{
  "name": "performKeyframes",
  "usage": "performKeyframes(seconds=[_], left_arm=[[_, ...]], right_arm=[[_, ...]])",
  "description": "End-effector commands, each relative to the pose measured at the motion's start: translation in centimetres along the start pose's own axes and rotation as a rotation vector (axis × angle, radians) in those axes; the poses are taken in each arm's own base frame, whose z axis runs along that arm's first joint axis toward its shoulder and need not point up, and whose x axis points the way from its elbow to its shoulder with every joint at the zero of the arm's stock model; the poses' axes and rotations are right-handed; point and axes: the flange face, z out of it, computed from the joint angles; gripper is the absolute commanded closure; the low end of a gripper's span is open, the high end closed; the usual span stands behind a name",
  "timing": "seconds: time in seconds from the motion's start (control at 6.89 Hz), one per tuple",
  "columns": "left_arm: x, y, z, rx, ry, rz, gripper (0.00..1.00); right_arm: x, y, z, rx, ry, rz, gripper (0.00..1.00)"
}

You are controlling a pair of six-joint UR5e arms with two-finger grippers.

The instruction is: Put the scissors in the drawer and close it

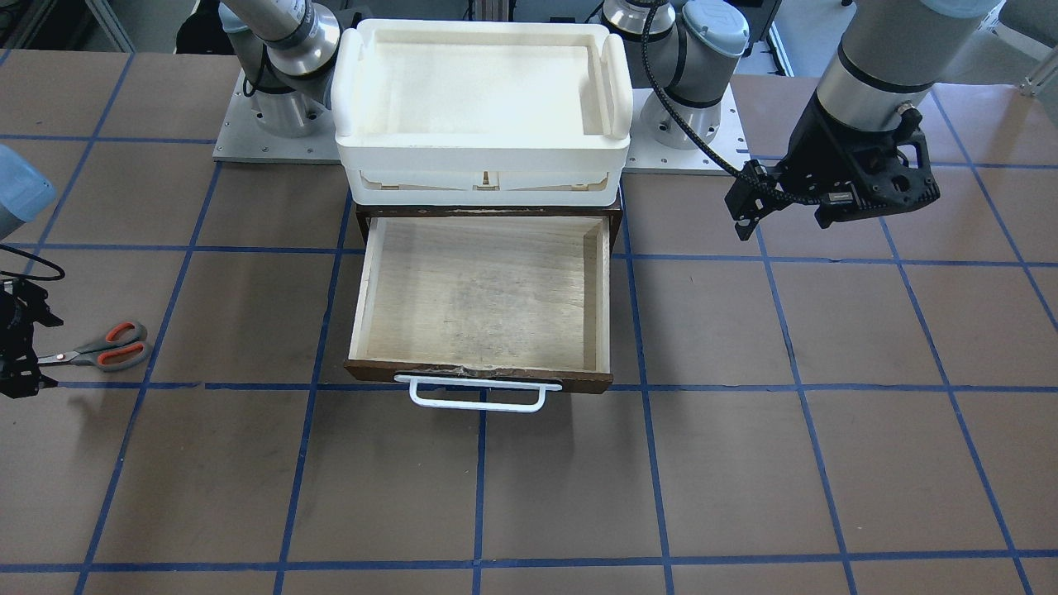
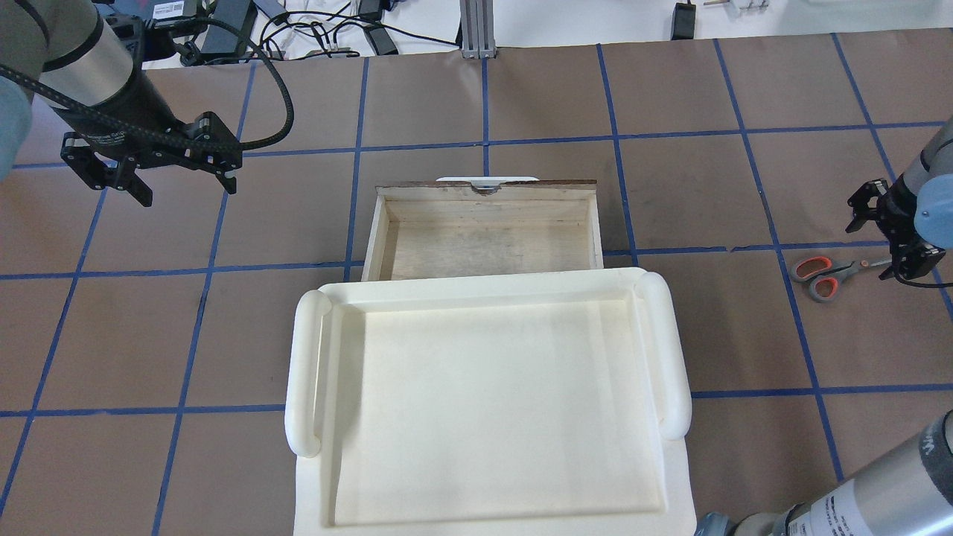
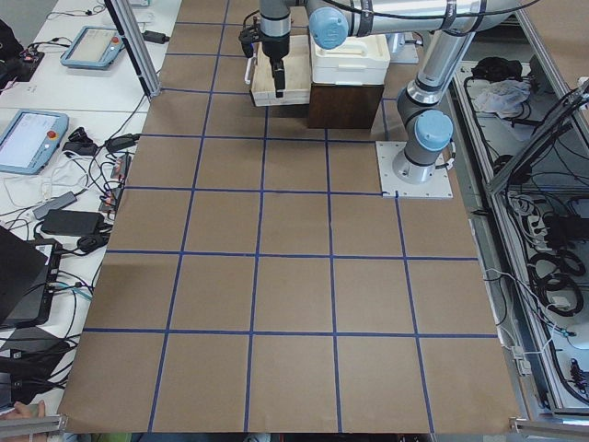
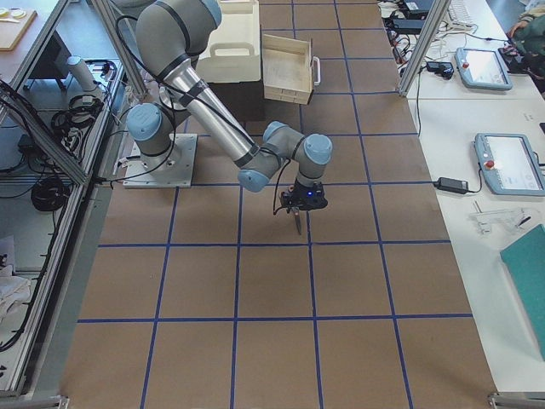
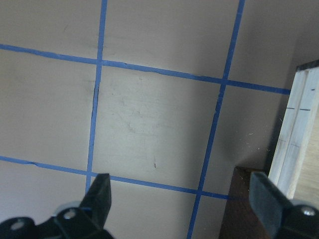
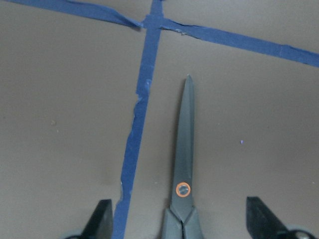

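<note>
- The scissors (image 1: 99, 347) are seen lying flat on the table (image 1: 744, 463), on the robot's right side and well apart from the drawer (image 1: 479, 297).
- Their blades are shut. The grey handles with orange-red lining are turned toward the drawer, and the blades are pointed away from it.
- In the right wrist view the blade tip is found just beside a strip of blue tape (image 6: 144, 99), short of a crossing of two strips, and the pivot screw (image 6: 183, 189) is ringed in orange.
- The right claw (image 2: 886, 238) is held over the blades with its fingers (image 6: 102, 219) spread wide, one on each side of the scissors near the pivot. Nothing is gripped, and neither finger is seen touching the scissors.
- The fingertips of the right claw are a little above the table.
- The drawer is pulled out toward the operators' side, so that its pale wood floor is exposed. Its dark brown front and white bar handle (image 1: 478, 398) are at the far end from the robot.
- The drawer is carried in a dark brown cabinet (image 1: 360, 223), and a white tray (image 1: 483, 91) is stacked on top of that.
- The left claw (image 2: 186, 192) is held above the table on the robot's left of the drawer, apart from it. Its fingers (image 5: 99, 194) are spread and nothing is held between them.
- In the left wrist view a dark corner of the cabinet and a pale drawer wall are caught at the right edge.
</note>
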Motion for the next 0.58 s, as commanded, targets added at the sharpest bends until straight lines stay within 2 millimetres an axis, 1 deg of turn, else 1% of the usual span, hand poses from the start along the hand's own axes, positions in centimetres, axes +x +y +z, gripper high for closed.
performKeyframes(seconds=[0.0, 0.44], left_arm=[[-0.11, 0.42, 0.0, -0.016, -0.003, -0.001, 0.0], [-0.06, 0.43, -0.08, -0.015, -0.005, 0.002, 0.0]], right_arm=[[-0.3, 0.5, 0.35, -0.041, -0.043, -0.003, 0.01], [-0.12, 0.74, 0.86, -0.053, -0.029, -0.005, 0.0]])
